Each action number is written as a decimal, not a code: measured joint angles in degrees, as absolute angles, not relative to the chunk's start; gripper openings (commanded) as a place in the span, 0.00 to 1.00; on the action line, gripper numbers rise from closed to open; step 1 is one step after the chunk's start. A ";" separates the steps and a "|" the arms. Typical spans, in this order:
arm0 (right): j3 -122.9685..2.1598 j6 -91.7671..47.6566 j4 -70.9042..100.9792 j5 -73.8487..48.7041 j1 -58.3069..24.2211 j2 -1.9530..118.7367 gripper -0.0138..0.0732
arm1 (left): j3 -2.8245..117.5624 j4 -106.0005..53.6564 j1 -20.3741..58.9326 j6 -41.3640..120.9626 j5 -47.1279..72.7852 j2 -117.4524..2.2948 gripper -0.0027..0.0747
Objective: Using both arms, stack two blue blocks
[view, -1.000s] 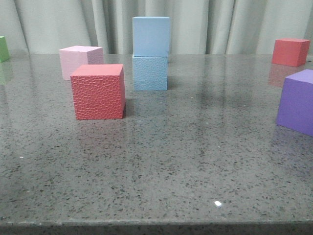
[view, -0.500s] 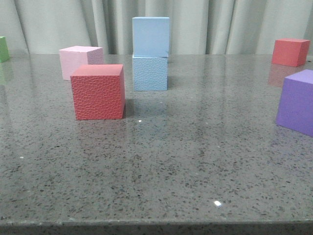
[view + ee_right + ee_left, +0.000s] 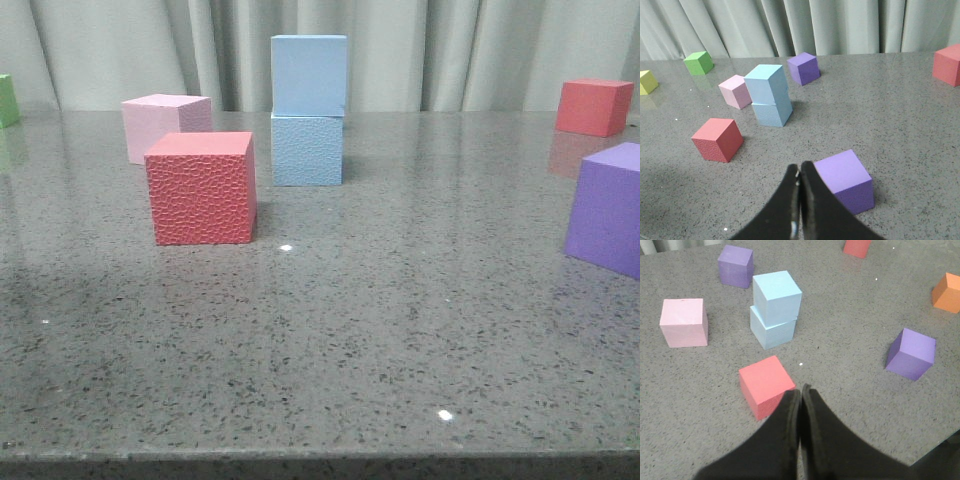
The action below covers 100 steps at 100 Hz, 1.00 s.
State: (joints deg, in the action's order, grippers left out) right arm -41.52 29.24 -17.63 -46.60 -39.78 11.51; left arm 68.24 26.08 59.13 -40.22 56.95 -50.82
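Observation:
Two pale blue blocks stand stacked at the table's middle back. The smooth one (image 3: 309, 75) rests on the pebbly one (image 3: 307, 150). The same stack shows in the left wrist view, upper block (image 3: 776, 291) on lower block (image 3: 772, 333), and in the right wrist view, upper (image 3: 765, 83) on lower (image 3: 772, 113). My left gripper (image 3: 801, 390) is shut and empty, well back from the stack, high above the table. My right gripper (image 3: 800, 169) is shut and empty too, high above the table. Neither gripper appears in the front view.
A textured red cube (image 3: 201, 187) and a pink cube (image 3: 163, 125) stand left of the stack. A purple cube (image 3: 610, 207) sits at the right edge, a red cube (image 3: 594, 105) at the back right, a green cube (image 3: 7, 99) at the far left. An orange cube (image 3: 947, 292) and a yellow cube (image 3: 647, 81) lie further off.

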 measured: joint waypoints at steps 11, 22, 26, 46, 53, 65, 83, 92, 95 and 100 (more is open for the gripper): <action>-38.99 29.24 -17.63 -46.25 -39.78 8.38 0.03 | 61.22 26.94 59.13 -40.42 54.44 -44.98 0.01; -35.51 28.92 -17.63 -44.89 -39.78 4.40 0.03 | 54.80 27.37 59.13 -40.42 50.94 -39.47 0.01; -34.14 28.65 -17.63 -44.22 -39.78 2.87 0.03 | 52.26 27.47 59.13 -40.42 49.55 -37.88 0.01; -28.86 28.42 -17.71 -41.59 -39.78 -0.85 0.03 | 41.46 27.51 59.13 -40.42 44.97 -29.76 0.01; -28.07 28.42 -17.71 -41.13 -39.78 -0.85 0.03 | 38.74 27.51 59.13 -40.42 44.86 -27.60 0.01; -27.70 28.42 -17.61 -40.88 -39.78 -0.85 0.03 | 35.70 27.51 59.13 -40.42 44.86 -25.52 0.01; -27.56 28.42 -17.61 -40.62 -39.78 -0.85 0.03 | 33.94 27.41 59.13 -40.45 44.74 -25.30 0.01; -27.54 28.42 -17.61 -40.62 -39.78 -0.85 0.03 | 33.68 27.41 59.13 -40.45 44.65 -25.30 0.01; -27.54 28.38 -17.50 -40.62 -39.78 -0.85 0.03 | 33.68 27.41 59.13 -40.45 44.65 -25.30 0.01; -27.54 28.38 -17.50 -40.62 -39.78 -0.85 0.03 | 33.68 27.41 59.13 -40.45 44.62 -25.30 0.01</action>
State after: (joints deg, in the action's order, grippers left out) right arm -27.54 28.38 -17.50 -40.62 -39.78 -0.85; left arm 33.68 27.41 59.13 -40.45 44.62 -25.30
